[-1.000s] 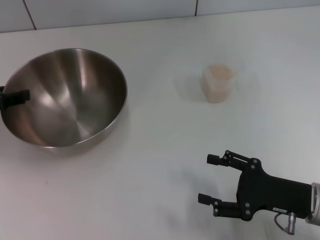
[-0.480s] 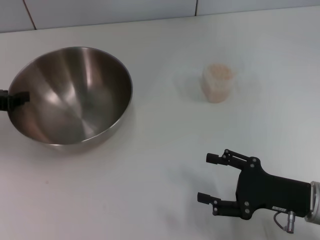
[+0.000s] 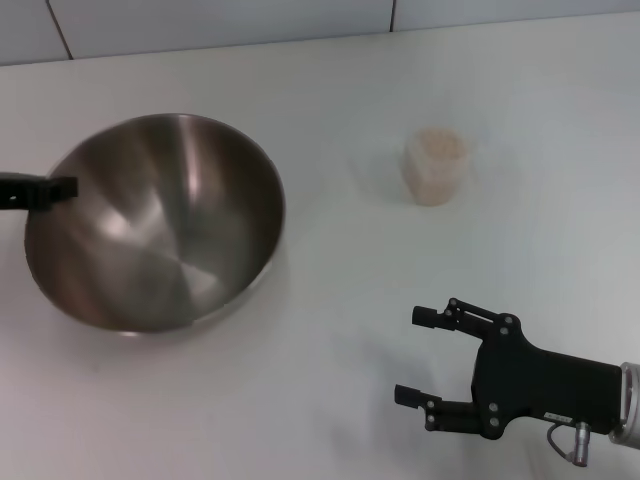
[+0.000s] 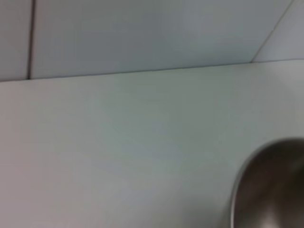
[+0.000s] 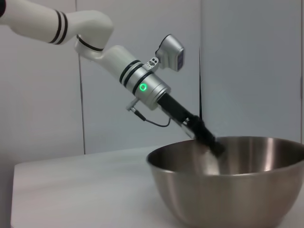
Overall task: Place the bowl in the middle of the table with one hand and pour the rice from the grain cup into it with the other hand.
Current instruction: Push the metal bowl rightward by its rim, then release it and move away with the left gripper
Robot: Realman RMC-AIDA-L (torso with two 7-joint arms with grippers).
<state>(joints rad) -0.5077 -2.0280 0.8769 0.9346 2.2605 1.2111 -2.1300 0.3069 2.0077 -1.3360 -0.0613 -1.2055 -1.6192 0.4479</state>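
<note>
The steel bowl [image 3: 155,225] sits at the left of the white table [image 3: 330,300]. My left gripper [image 3: 60,188] is shut on the bowl's left rim; the right wrist view shows it [image 5: 213,145] clamped over the rim of the bowl [image 5: 228,183]. A slice of the bowl [image 4: 270,190] shows in the left wrist view. The grain cup [image 3: 436,166], full of pale rice [image 3: 438,143], stands upright at the right of centre, far side. My right gripper [image 3: 418,357] is open and empty near the front right, well short of the cup.
A tiled wall [image 3: 220,22] runs along the table's far edge. Bare tabletop lies between the bowl and the cup.
The left gripper has slid the bowl to the right and slightly nearer me. The right gripper and the cup have not moved.
</note>
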